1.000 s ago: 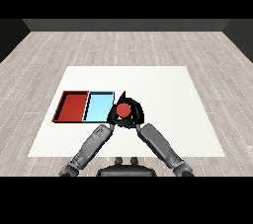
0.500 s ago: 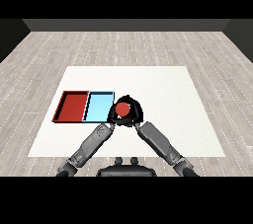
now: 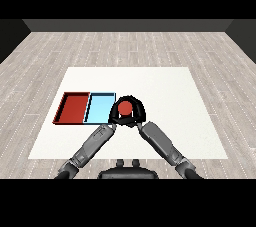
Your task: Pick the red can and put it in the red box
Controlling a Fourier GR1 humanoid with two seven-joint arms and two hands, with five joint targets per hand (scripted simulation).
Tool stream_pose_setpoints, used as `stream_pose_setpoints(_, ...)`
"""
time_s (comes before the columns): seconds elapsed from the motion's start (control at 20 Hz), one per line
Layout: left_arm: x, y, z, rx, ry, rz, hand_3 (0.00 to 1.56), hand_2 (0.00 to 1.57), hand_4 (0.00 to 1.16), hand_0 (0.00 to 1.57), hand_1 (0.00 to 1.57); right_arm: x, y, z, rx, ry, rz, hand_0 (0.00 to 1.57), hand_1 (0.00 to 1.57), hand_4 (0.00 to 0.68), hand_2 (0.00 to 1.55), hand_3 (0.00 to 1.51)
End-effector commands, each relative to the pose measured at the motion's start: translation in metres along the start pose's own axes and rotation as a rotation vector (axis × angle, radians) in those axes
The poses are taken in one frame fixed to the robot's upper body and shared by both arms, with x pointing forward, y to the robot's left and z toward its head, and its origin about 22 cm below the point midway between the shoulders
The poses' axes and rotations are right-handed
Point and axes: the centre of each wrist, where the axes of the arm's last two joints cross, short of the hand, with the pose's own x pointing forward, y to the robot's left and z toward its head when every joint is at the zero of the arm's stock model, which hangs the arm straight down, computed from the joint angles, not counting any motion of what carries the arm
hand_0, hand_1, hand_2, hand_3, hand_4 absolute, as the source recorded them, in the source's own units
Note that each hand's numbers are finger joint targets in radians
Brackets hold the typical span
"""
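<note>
Head view shows the right robot hand curled round the red can, just right of the blue tray; left robot hand unclear. Carry it toward nine o'clock, upright, over the red tray.

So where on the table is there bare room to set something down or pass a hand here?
The table is bare across its whole right part, along the far edge beyond the trays, and in a strip left of the red tray. It is crowded just right of the light blue tray, where the right hand and left hand close around the red can.
</note>
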Motion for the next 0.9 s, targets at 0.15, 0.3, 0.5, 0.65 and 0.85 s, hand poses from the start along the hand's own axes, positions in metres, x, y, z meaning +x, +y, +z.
stream_pose_setpoints(0.15, 0.003, -0.031, 0.006, -0.018, 0.004, 0.025, 1.43, 1.52, 0.88, 1.57, 1.57, 0.007, -0.009, -0.004, 0.017, -0.025, -0.017, 1.52, 1.52, 0.544, 1.46, 1.40)
stream_pose_setpoints(0.3, 0.002, -0.011, -0.006, -0.004, -0.011, 0.046, 1.42, 1.53, 0.91, 1.57, 1.57, 0.002, 0.017, -0.011, 0.027, -0.035, -0.013, 1.51, 1.51, 0.547, 1.46, 1.40)
stream_pose_setpoints(0.5, 0.004, -0.003, -0.004, 0.004, -0.033, 0.076, 1.49, 1.56, 1.12, 1.57, 1.57, 0.014, 0.007, 0.005, 0.030, 0.016, -0.108, 1.25, 1.25, 0.000, 1.26, 1.20)
stream_pose_setpoints(0.65, 0.003, -0.016, 0.005, 0.008, -0.023, 0.064, 1.49, 1.57, 1.14, 1.57, 1.57, 0.012, 0.006, 0.004, 0.063, -0.029, -0.067, 0.00, 0.00, 0.000, 0.00, 0.00)
stream_pose_setpoints(0.85, 0.011, -0.013, 0.012, 0.008, -0.025, 0.061, 1.49, 1.57, 1.14, 1.57, 1.57, 0.024, 0.004, 0.007, 0.070, -0.041, -0.060, 0.00, 0.00, 0.000, 0.00, 0.00)
